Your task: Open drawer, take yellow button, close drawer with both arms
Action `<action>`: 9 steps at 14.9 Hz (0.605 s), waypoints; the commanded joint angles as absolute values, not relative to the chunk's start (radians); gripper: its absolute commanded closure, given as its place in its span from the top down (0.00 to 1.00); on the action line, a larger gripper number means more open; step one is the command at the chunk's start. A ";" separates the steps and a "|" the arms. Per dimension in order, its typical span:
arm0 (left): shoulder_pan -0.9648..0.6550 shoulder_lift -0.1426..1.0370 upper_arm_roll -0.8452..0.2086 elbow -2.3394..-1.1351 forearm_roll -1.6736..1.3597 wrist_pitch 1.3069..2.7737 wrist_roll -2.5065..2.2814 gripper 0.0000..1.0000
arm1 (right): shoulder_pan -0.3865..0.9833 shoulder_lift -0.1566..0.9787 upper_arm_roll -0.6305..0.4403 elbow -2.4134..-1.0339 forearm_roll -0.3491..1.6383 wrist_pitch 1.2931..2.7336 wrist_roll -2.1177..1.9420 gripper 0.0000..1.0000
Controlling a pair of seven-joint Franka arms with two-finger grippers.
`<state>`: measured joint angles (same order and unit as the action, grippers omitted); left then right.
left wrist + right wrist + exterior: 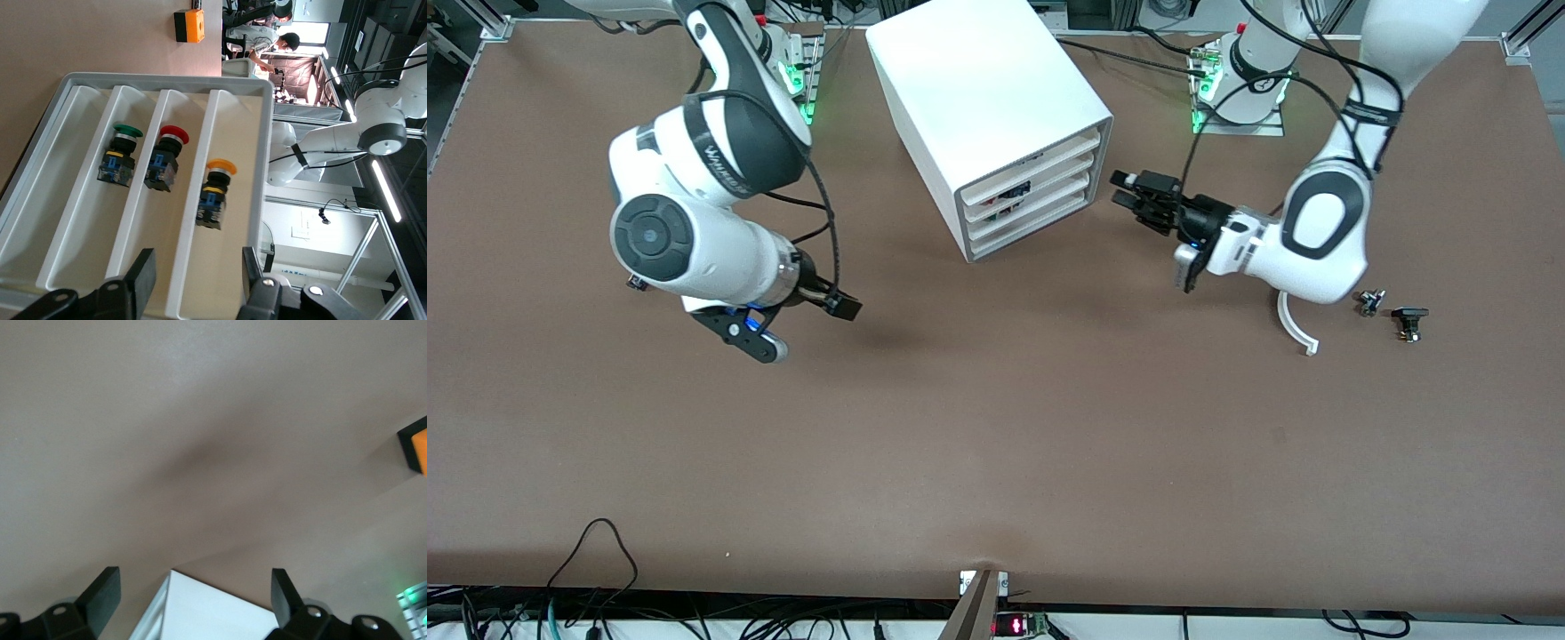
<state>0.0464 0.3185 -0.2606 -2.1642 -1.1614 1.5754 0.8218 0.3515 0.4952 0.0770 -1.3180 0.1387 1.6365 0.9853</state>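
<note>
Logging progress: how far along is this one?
Done: unclear. The cabinet's fronts look flush in the front view, yet the left wrist view looks into the drawer holding the button. In hand: left gripper, open, at the cabinet's front. Right gripper moves, open, over the table. Left: take button, close drawer.

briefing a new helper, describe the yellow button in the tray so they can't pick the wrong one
Start at the white cabinet mid-table, then its open front split into stacked lanes. Three push buttons lie there, one per lane. The button you want is in an end lane beside the red-capped one, and alone has an orange-yellow cap; the green-capped one lies two lanes off.
</note>
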 commanded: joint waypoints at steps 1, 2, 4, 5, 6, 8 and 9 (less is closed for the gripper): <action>0.055 0.299 -0.327 -2.227 -1.210 1.650 0.882 0.54 | 0.382 0.557 0.072 -1.226 0.123 1.624 1.066 1.00; 0.054 0.298 -0.340 -2.230 -1.215 1.658 0.882 0.52 | 0.390 0.571 0.072 -1.204 0.123 1.624 1.089 1.00; 0.057 0.293 -0.371 -2.244 -1.221 1.664 0.882 0.46 | 0.408 0.597 0.072 -1.161 0.123 1.623 1.139 1.00; 0.055 0.291 -0.377 -2.250 -1.221 1.666 0.882 0.46 | 0.419 0.613 0.072 -1.138 0.123 1.623 1.170 1.00; 0.054 0.293 -0.379 -2.250 -1.221 1.667 0.885 0.45 | 0.426 0.629 0.072 -1.117 0.123 1.623 1.201 1.00; 0.048 0.293 -0.385 -2.259 -1.221 1.677 0.885 0.45 | 0.440 0.650 0.071 -1.088 0.123 1.623 1.241 1.00; 0.046 0.293 -0.385 -2.267 -1.221 1.681 0.887 0.46 | 0.445 0.656 0.071 -1.082 0.123 1.626 1.264 0.99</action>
